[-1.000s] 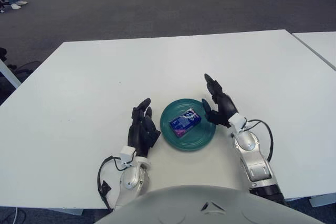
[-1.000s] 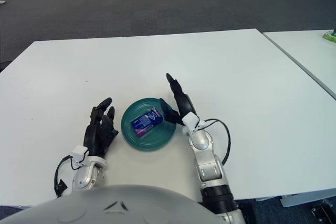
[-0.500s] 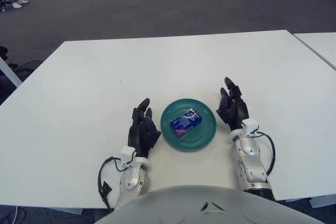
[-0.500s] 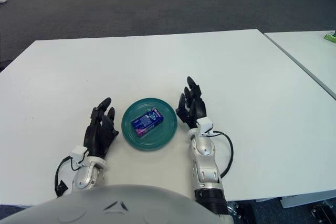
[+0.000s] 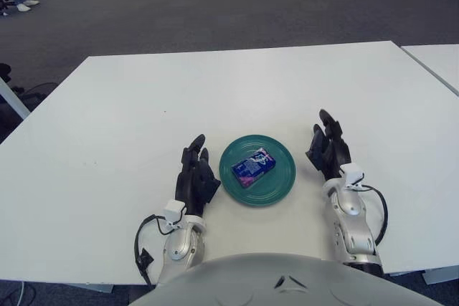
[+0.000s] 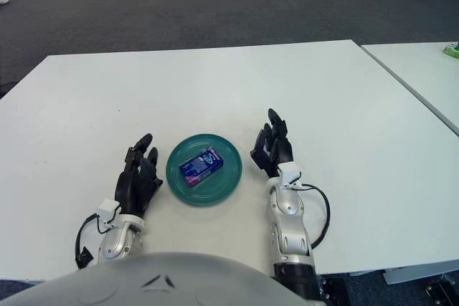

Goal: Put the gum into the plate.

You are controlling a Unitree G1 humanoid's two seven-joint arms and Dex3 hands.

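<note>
A blue gum pack lies flat inside the round green plate near the table's front edge. My right hand rests on the table just right of the plate, apart from it, fingers relaxed and empty. My left hand is parked on the table just left of the plate, fingers relaxed and empty.
The white table stretches wide behind and to both sides of the plate. A second white table stands at the far right across a narrow gap. Grey carpet floor lies beyond.
My right hand has drawn back from over the plate's right rim and settled on the table to the right. The gum pack stays in the plate. The left hand has not moved.
</note>
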